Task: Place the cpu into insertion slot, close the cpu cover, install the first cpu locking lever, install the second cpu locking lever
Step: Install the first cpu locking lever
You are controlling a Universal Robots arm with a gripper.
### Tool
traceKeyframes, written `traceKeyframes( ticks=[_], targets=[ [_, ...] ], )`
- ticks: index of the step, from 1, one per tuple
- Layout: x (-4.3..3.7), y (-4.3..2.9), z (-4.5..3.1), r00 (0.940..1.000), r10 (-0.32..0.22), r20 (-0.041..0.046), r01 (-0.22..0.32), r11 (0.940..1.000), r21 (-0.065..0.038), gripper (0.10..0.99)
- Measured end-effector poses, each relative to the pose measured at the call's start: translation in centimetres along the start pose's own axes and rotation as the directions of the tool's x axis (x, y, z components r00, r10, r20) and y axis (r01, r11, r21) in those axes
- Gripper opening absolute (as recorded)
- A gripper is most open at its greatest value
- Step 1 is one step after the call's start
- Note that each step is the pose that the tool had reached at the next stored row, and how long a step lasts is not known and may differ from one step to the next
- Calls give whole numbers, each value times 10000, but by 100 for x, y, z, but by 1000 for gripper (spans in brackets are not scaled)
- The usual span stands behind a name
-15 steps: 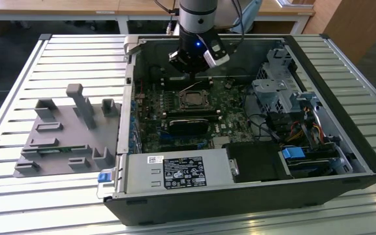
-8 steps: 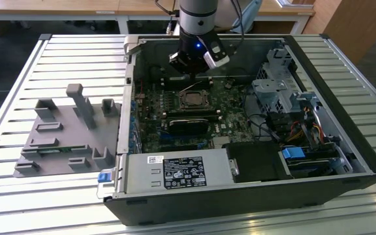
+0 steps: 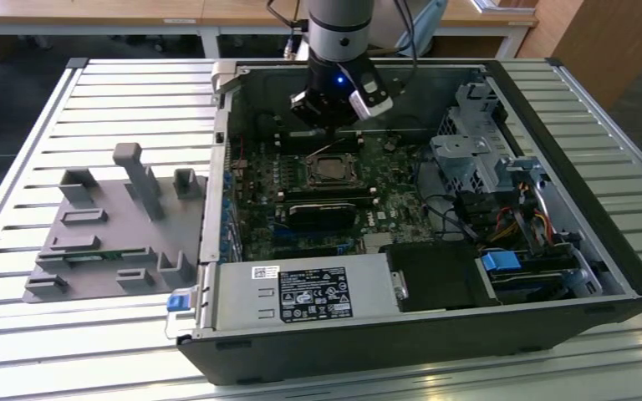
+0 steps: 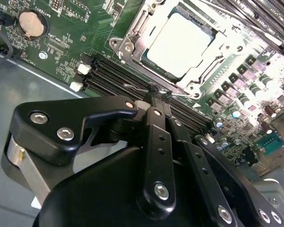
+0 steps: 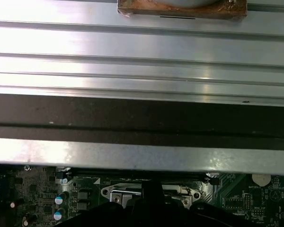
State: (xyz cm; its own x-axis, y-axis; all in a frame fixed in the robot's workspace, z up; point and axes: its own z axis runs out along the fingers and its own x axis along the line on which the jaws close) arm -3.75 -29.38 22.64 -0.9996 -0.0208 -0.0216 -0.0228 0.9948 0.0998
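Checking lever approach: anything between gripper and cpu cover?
Nothing visible. In the second wrist view the gripper sits at the socket's edge, its tip at a thin wire lever. The cpu cover lies over the cpu just beyond, with no cable or part between.

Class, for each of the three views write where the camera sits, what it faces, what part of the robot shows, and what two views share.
Exterior view: off the arm, high up, looking down into the open case; arm and gripper show.
Second wrist view: on the wrist, looking along the gripper, shut on the lever, to the cpu.
First wrist view: on the wrist, facing across the board to the case wall; gripper shows.
Shared: both wrist views show the cover.
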Motion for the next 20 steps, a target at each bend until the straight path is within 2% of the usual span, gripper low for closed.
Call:
traceKeyframes(
  ticks=[20],
  targets=[
    [-78, 28, 84, 10000, 1, 0, -1, 10000, 1, 118]
  ],
)
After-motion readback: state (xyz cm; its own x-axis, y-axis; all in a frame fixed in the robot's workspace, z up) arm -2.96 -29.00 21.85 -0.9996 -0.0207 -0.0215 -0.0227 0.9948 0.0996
